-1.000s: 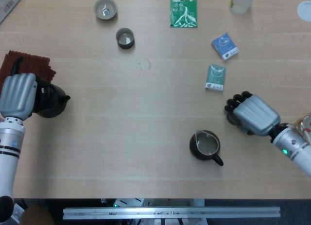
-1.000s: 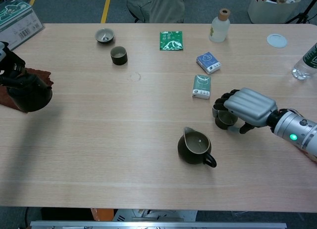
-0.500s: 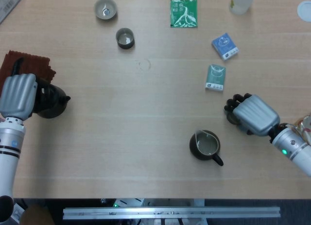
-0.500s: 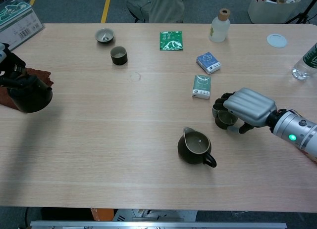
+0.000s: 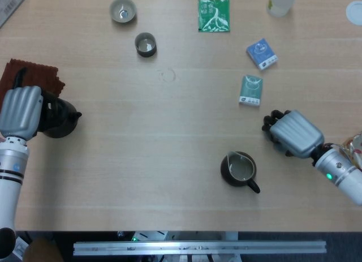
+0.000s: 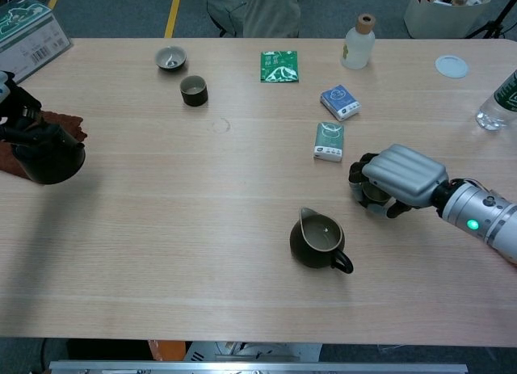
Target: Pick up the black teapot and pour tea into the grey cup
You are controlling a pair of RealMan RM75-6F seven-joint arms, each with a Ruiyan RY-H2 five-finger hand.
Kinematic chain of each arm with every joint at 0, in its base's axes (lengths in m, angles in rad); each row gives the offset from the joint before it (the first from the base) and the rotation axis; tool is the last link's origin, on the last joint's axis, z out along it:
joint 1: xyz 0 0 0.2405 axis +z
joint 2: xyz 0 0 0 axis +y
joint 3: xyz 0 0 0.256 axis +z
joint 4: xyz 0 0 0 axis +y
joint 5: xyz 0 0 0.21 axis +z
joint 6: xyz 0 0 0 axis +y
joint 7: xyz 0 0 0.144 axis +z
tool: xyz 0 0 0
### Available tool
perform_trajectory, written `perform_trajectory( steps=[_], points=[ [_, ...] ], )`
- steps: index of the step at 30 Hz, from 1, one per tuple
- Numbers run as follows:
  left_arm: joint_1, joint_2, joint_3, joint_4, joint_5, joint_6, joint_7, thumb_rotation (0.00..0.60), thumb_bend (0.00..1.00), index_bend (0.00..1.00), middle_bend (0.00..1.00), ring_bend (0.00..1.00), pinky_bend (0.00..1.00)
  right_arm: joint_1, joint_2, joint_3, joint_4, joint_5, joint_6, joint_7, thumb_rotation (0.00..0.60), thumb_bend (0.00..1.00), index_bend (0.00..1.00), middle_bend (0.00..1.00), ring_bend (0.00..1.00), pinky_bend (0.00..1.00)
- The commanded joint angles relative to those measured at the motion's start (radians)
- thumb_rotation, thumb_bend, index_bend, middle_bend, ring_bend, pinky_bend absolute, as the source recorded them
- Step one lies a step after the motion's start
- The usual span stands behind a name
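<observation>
We see left robot hand [image 5: 21,112] gripping black teapot [image 5: 58,118] at desk [image 5: 169,137] edge; right robot hand [image 6: 396,178] curled, apparently clasping grey cup [image 6: 369,195].

Light wood table [image 6: 161,229]; grey floor [image 6: 121,10] (yellow line [image 6: 172,14]).

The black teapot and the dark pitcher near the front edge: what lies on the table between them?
Nothing: in the head view, only bare table lies between the black teapot and the dark pitcher.
</observation>
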Motion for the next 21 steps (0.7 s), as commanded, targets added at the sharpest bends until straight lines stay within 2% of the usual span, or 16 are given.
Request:
perform_trajectory(
  steps=[1,21],
  points=[
    [0.000,0.001,0.000,0.000,-0.001,0.000,0.001,0.539,0.36,0.90,0.99,0.78,0.00,0.000,0.000,0.000,-0.001,0.000,0.002,-0.002,0.600,0.31,0.52,0.39,0.31,0.56],
    [0.000,0.001,-0.001,-0.004,-0.004,-0.004,0.003,0.539,0.36,0.89,0.98,0.77,0.00,-0.003,-0.003,0.005,-0.009,0.014,0.018,-0.005,0.600,0.32,0.59,0.46,0.42,0.65]
  ],
)
